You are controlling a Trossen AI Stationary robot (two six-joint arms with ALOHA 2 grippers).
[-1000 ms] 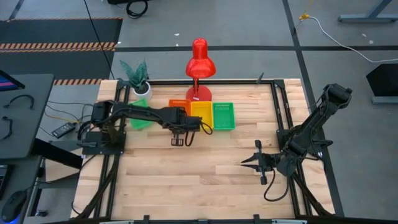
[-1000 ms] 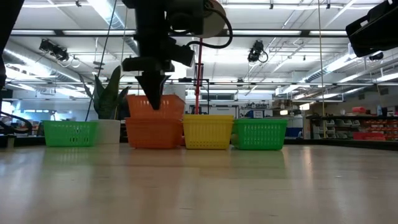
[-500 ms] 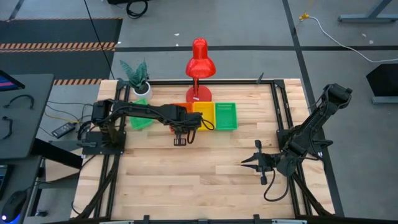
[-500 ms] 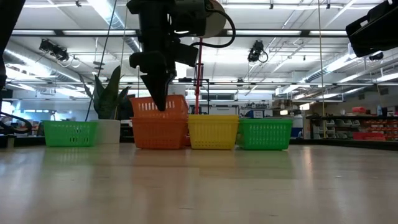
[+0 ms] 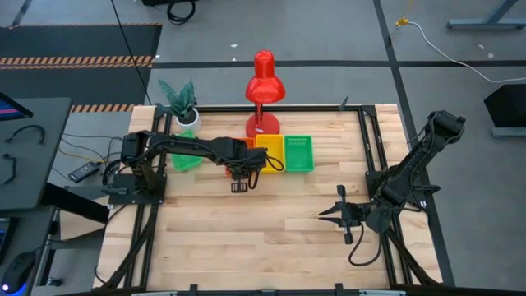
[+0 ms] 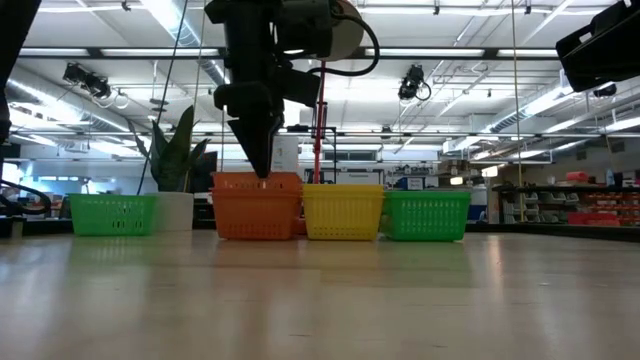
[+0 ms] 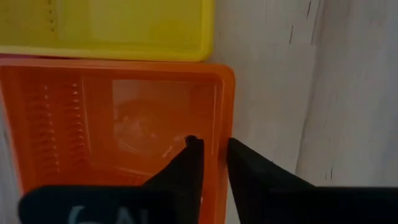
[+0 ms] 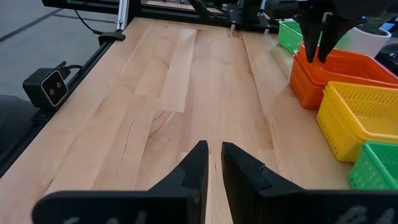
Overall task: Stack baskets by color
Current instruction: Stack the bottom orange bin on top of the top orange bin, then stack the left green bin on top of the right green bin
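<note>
Orange (image 6: 257, 205), yellow (image 6: 343, 212), green baskets (image 6: 425, 215); red lamp (image 5: 265, 80)

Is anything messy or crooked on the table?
One thing: a green basket sits alone by the potted plant, apart from the tidy row of orange, yellow and green baskets. Nothing looks spilled or broken. The left claw straddles the orange basket's rim.

orange basket (image 6: 257, 205) lowered into stack, left gripper (image 7: 211, 163) opening

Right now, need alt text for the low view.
The left pincer points down at the rim of the orange basket, in a row with a yellow basket and green basket. Another green basket sits apart beside a white-potted plant.
</note>
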